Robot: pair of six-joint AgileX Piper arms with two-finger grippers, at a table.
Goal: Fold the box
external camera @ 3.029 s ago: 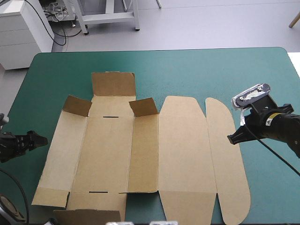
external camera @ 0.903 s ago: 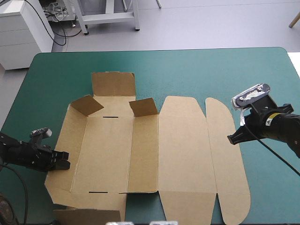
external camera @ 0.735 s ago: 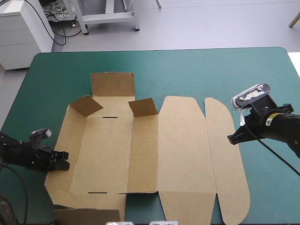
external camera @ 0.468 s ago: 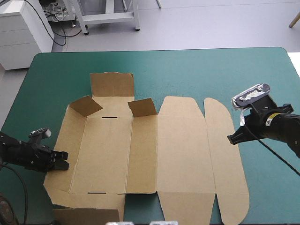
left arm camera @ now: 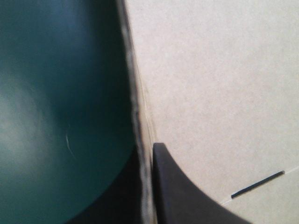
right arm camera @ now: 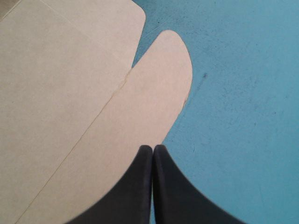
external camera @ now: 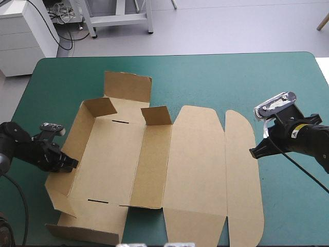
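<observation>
box of cut brown board point(external camera: 154, 154): left black-fingered gripper point(external camera: 71, 163), nipped on its left wall, should raise it squarely along the crease; right gripper point(external camera: 252, 153) is closed, empty.

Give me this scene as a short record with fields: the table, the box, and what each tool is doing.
surface: teal-green table
box: brown cut sheet, lying askew, mostly flat
left wall: raised off the table
left tool: shut on the box, gripping the left wall's edge
right tool: shut, holding nothing, at the outer edge of the rounded flap
rounded flap: flat on the table
stage: early, only one wall up
</observation>
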